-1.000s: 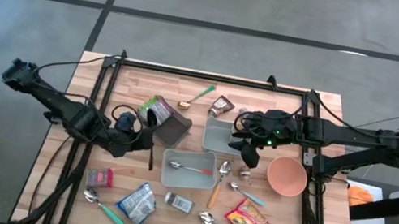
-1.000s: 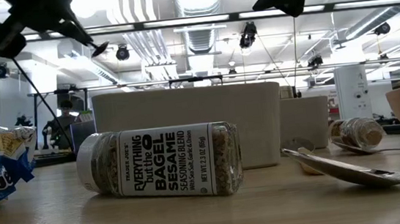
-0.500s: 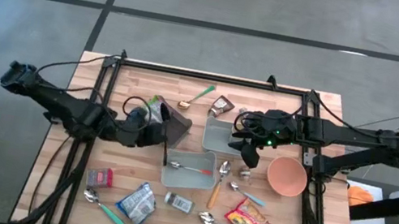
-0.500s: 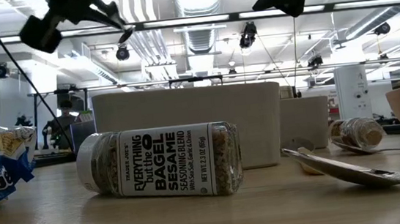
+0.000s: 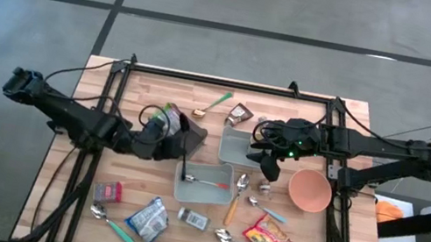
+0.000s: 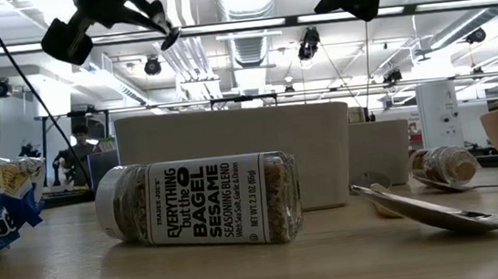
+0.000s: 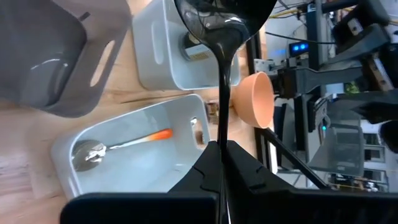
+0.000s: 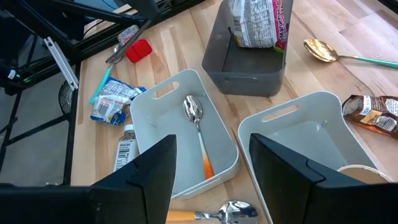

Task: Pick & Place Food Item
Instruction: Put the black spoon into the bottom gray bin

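My left gripper [image 5: 169, 144] is shut on a black spoon [image 5: 182, 169] between the grey bin [image 5: 187, 138] and the white bin [image 5: 204, 183]. In the left wrist view the spoon's bowl [image 7: 217, 25] shows beyond the fingers. A food packet [image 5: 169, 117] stands in the grey bin. An orange-handled spoon [image 8: 199, 134] lies in the white bin. My right gripper [image 8: 211, 146] hangs open, with nothing between its fingers, above a second white bin [image 5: 236, 147]. A seasoning bottle [image 6: 198, 204] lies on its side on the table. My left gripper pinches the black spoon's thin handle [image 7: 222, 140] between its two fingers, away from the bowl. The spoon juts out from the fingers toward the table's near side. It is lifted clear, above the left end of the white bin.
An orange bowl [image 5: 310, 191] sits right of the bins. Loose on the near half lie several spoons, a red snack packet [image 5: 268, 239], a blue bag [image 5: 148, 219] and a small red packet [image 5: 108, 191]. A brown packet [image 5: 240, 114] and a gold spoon [image 5: 211, 105] lie at the far side.
My left gripper has moved toward the table's right edge, and has turned on the way, carrying the black spoon from left of the grey bin to the white bin's left end. It stays shut on the spoon, which remains clear of the table.
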Motion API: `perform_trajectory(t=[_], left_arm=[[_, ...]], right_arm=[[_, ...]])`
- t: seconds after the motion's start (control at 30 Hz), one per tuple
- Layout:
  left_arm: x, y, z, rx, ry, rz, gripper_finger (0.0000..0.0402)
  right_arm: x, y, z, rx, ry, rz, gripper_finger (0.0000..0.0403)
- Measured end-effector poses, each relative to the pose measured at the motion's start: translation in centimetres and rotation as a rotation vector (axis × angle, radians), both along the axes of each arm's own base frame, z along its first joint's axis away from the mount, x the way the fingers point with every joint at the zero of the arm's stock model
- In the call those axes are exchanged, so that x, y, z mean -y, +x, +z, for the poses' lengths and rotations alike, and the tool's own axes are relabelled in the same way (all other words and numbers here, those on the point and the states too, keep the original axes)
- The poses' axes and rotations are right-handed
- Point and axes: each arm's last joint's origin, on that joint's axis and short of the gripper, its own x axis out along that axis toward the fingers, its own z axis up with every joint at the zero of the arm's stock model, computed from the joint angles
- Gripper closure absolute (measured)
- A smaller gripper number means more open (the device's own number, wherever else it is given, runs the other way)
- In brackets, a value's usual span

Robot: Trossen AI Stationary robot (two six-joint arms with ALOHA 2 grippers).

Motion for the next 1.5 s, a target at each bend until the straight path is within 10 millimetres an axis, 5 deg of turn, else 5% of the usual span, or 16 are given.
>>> perform_trajectory(t=[0.43, 0.93, 1.5], left_arm=[[-0.3, 0.3, -0.5, 0.003, -0.081, 0.082, 0.0401], [-1.0, 3.5, -2.0, 0.060, -0.283, 0.191, 0.0401], [-1.7, 9.5, 1.7, -0.094, -0.434, 0.392, 0.0401]], right_arm=[[0.0, 0.0, 0.0, 0.000, 0.000, 0.000, 0.0203], [0.0, 0.0, 0.0, 0.000, 0.000, 0.001, 0.0203], [0.0, 0.0, 0.0, 0.000, 0.000, 0.001, 0.0203]])
